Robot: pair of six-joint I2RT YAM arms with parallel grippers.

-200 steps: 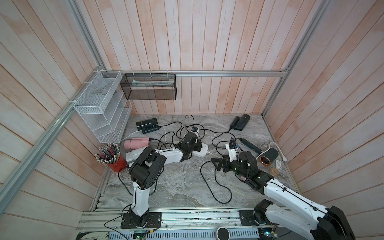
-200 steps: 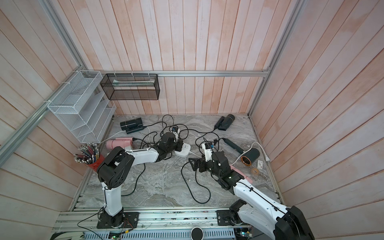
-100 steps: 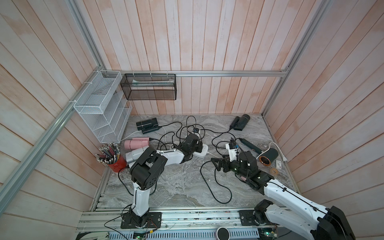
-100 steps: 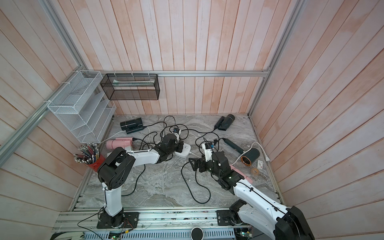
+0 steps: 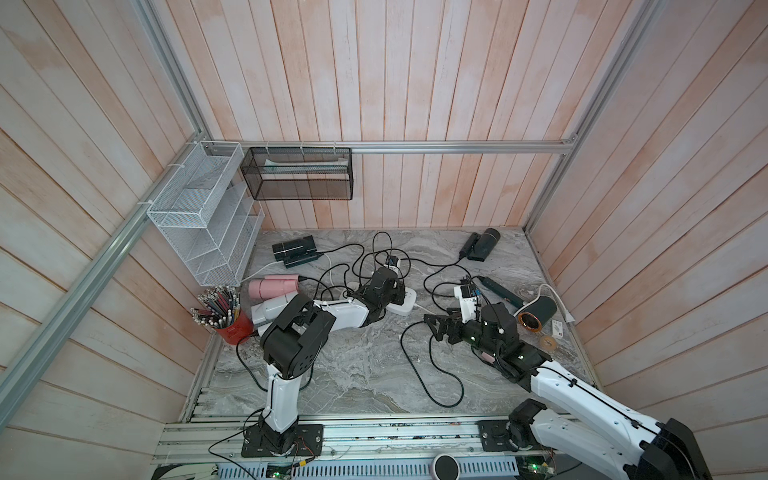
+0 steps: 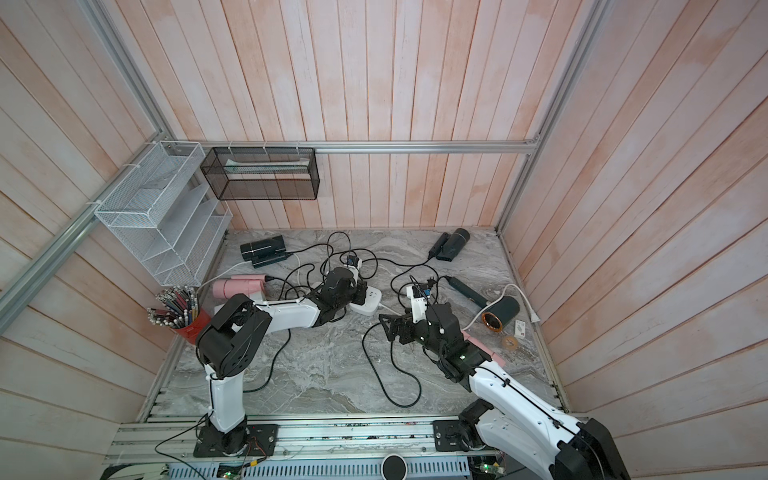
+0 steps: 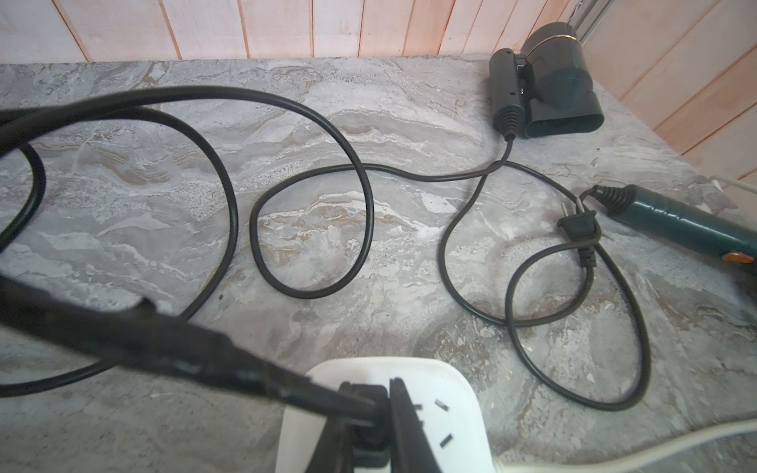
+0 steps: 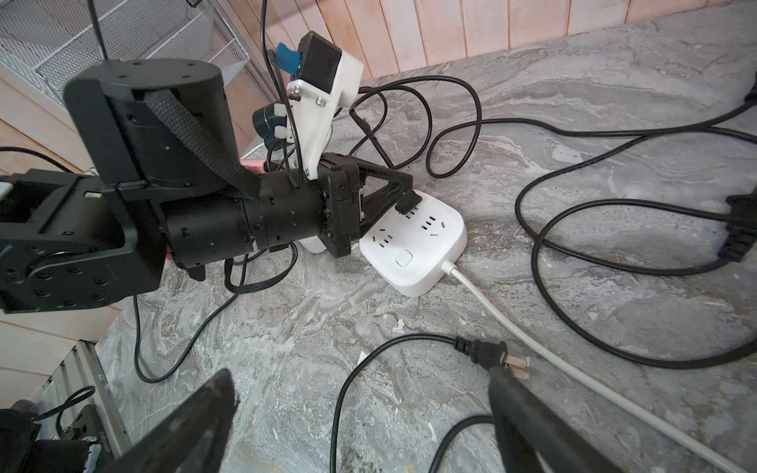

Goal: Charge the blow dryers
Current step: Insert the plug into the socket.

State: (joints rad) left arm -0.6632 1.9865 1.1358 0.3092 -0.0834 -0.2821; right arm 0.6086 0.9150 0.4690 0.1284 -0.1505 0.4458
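Little has changed over the last second: we find both arms where they were. The left claw (image 8: 405,195) stays clamped on a black plug (image 7: 362,403) at the far socket row of the white power strip (image 8: 413,254); whether the prongs are fully home we cannot tell. The right claw (image 8: 360,379) stays spread wide, holding nothing, low over a loose plug (image 8: 487,354) on the table (image 8: 573,135). The blow dryers lie scattered: a pink blow dryer (image 5: 272,286) near the white wire rack (image 5: 199,216), a dark blow dryer (image 5: 484,243) at the back corner. We judge one insertion in hand and the next plug lined up
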